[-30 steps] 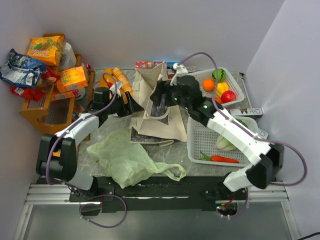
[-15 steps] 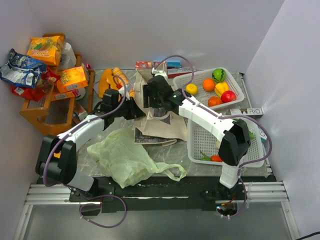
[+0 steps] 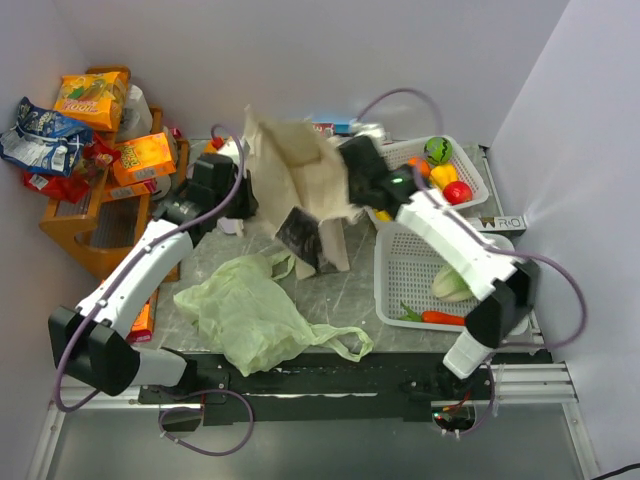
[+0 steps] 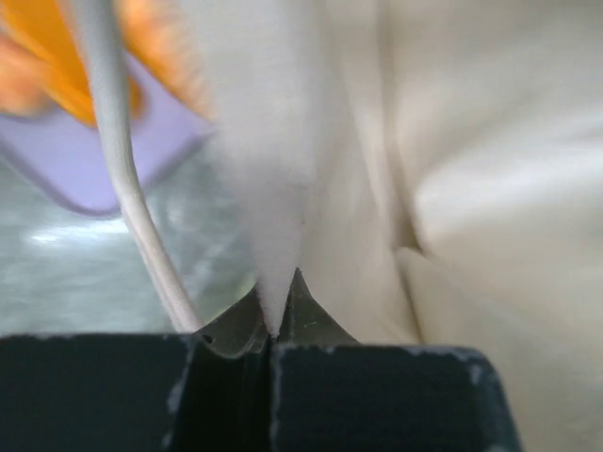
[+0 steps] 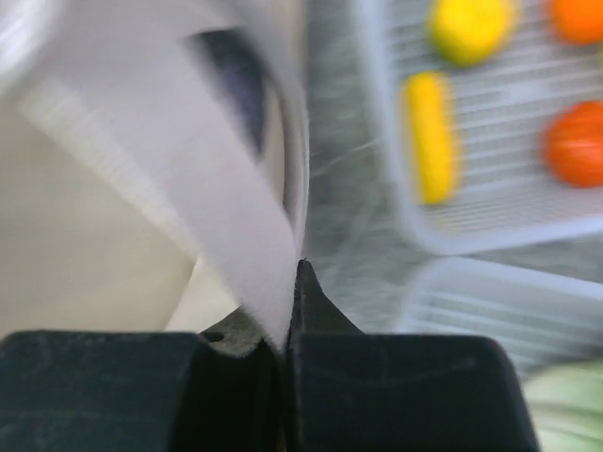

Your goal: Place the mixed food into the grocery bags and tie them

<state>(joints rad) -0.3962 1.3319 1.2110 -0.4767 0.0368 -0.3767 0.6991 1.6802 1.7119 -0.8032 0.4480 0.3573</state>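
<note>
The pale-green plastic bag (image 3: pixel 250 315) is seen slumped at the table's (image 3: pixel 352 285) near edge. Beyond it, the canvas tote (image 3: pixel 300 170) is held aloft, its rim pinched by the left gripper (image 4: pixel 273 325) and right gripper (image 5: pixel 290 320), presumably to be opened for the fruit (image 3: pixel 457 192) behind.

Background stuff, nothing fancy
Wooden rack (image 3: pixel 75 225) far left with an orange box (image 3: pixel 145 155) on it; far basket (image 3: pixel 478 190) and near basket (image 3: pixel 405 270) just beside each other, right side of the marble table (image 3: pixel 350 295).
</note>
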